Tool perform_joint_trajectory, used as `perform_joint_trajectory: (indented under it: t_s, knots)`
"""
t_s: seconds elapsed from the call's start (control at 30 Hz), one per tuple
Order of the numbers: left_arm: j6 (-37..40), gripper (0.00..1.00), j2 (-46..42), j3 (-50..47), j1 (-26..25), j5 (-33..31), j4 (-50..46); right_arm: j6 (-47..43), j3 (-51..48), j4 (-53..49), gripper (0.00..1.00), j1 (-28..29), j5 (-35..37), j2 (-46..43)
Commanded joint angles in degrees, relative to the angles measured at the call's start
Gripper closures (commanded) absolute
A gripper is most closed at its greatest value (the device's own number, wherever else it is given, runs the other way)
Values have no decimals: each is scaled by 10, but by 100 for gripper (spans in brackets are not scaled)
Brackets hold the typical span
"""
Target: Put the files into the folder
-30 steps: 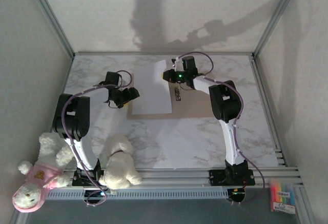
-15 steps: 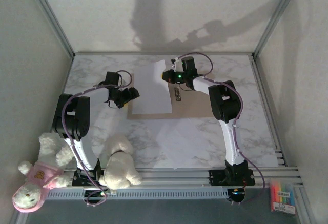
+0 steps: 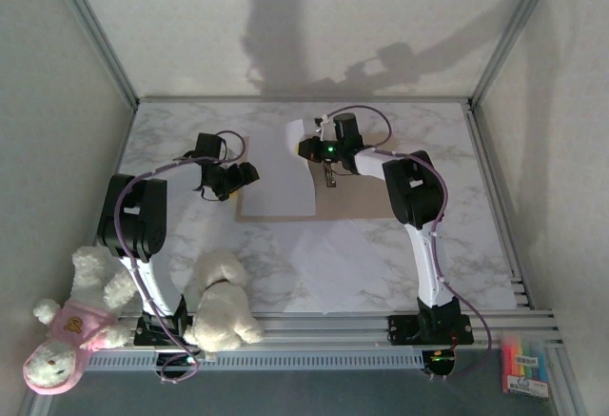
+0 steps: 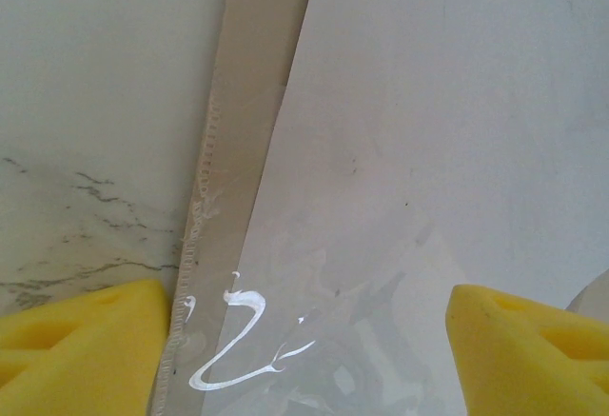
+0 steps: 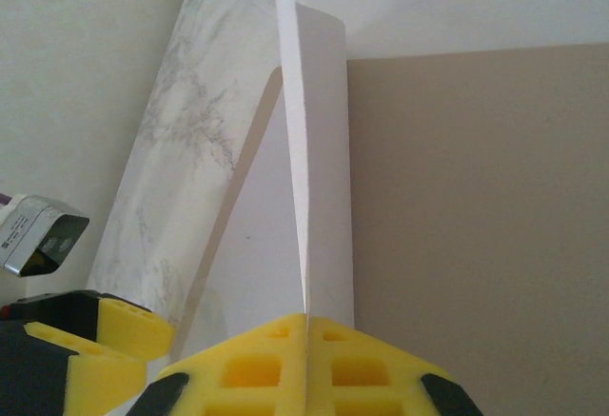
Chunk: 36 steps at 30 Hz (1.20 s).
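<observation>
Right jaws: clenched on the files [image 5: 319,149]. In the right wrist view the yellow pads [image 5: 247,368] meet on the sheet's edge, with no gap between them. From the pinch the paper runs away edge-on as a thin white line, then bows over at its far end.

The top external view shows the same sheet [image 3: 285,183]. Its far corner is lifted at the jaws and the near part lies flat on the left portion of the folder [image 3: 357,202]. The near-left corner sits just inside the folder's edge.

The folder is tan, flat on the counter [image 3: 171,135] and lies mid-counter between the two arms. Its right portion is bare, and the right wrist view shows this as a plain brown field [image 5: 476,197] beside the raised paper.

Left jaws: released, with nothing between them. In the left wrist view the two yellow pads [image 4: 86,340] stand wide apart at the bottom corners. Below them a narrow strip of folder [image 4: 262,54] with a rough, frayed left edge runs up the view. The white sheet [image 4: 457,102] covers everything to its right, and marbled counter [image 4: 95,73] lies to its left. I cannot tell whether the pads touch the surface.

Outward, at the near-left corner by the left arm's base, sit a white plush toy [image 3: 224,311] and a second plush in pink [image 3: 62,340]. A pack of coloured markers [image 3: 525,364] lies past the near-right rail, off the counter.
</observation>
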Motion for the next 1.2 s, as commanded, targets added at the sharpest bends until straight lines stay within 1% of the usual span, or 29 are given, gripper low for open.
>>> perform_joint_trajectory:
  t_s: [0.0,0.23,0.43,0.67,0.8,1.03,1.17]
  knots:
    - [-8,23,3,-19,-1,5,-38,-1,-9,14,98,5,-15,-5]
    - [-8,23,3,-20,-1,5,-37,-1,-13,21,98,10,-21,-2]
    - [-8,23,5,-20,-1,5,-36,-6,-9,26,98,13,-42,4]
    - [-9,23,7,-19,-1,4,-36,-23,10,4,98,13,-52,13]
    - [-8,23,5,-19,-1,3,-37,-47,21,-27,97,13,-44,10]
    - [-7,23,3,-22,0,3,-38,-100,40,-91,97,9,2,-8]
    - [-7,23,2,-21,0,3,-38,-126,60,-124,97,7,16,-10]
